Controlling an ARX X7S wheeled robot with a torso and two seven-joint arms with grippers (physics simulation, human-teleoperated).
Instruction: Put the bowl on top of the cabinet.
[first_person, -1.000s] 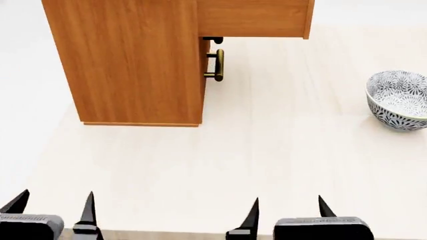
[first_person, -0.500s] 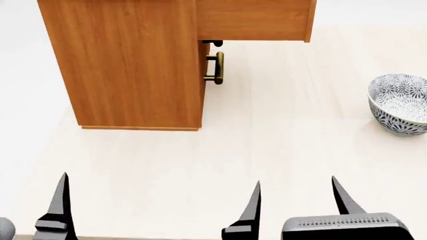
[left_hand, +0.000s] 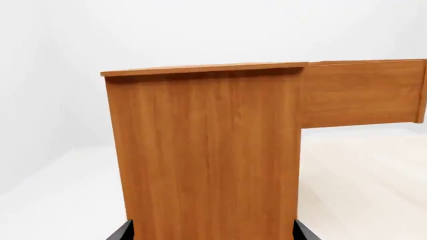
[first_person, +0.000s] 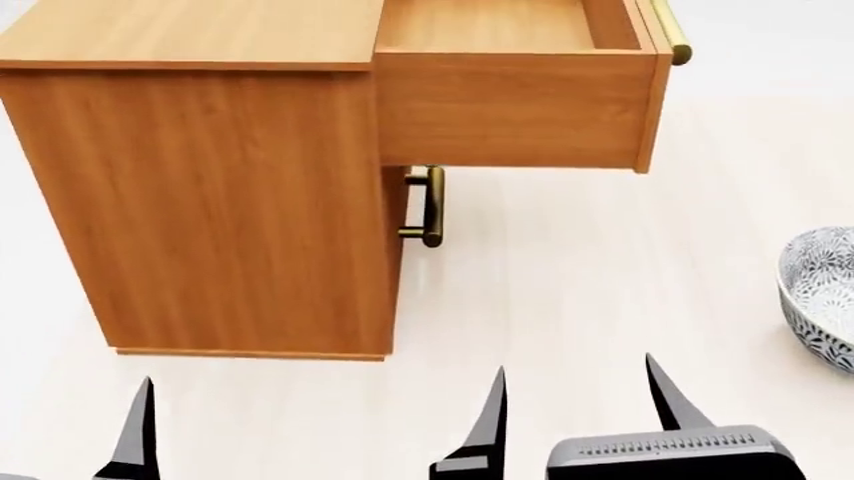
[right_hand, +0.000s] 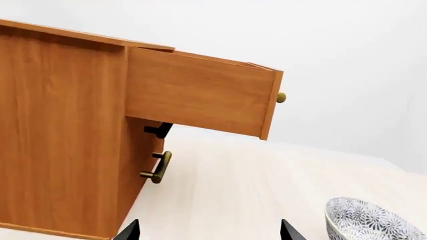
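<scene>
The blue-grey patterned bowl (first_person: 821, 297) sits on the pale floor at the far right, cut by the frame edge; it also shows in the right wrist view as the bowl (right_hand: 373, 223). The orange-brown cabinet (first_person: 227, 190) stands at the left with its flat top (first_person: 187, 30) bare and its top drawer (first_person: 514, 105) pulled out. My right gripper (first_person: 577, 410) is open, low in the head view, well short of the bowl. Of my left gripper, one fingertip (first_person: 136, 425) shows in the head view; its fingertips (left_hand: 123, 231) stand wide apart facing the cabinet side (left_hand: 207, 160).
The open drawer juts out to the right over the floor, with a brass knob (right_hand: 281, 97) at its front. A brass bar handle (first_person: 430, 207) sticks out from the lower drawer under it. Pale wood floor (first_person: 587, 270) lies between cabinet and bowl.
The head view has risen and tilted: the cabinet top and drawer inside now show, the bowl has slid further right and down. The left gripper has shifted slightly.
</scene>
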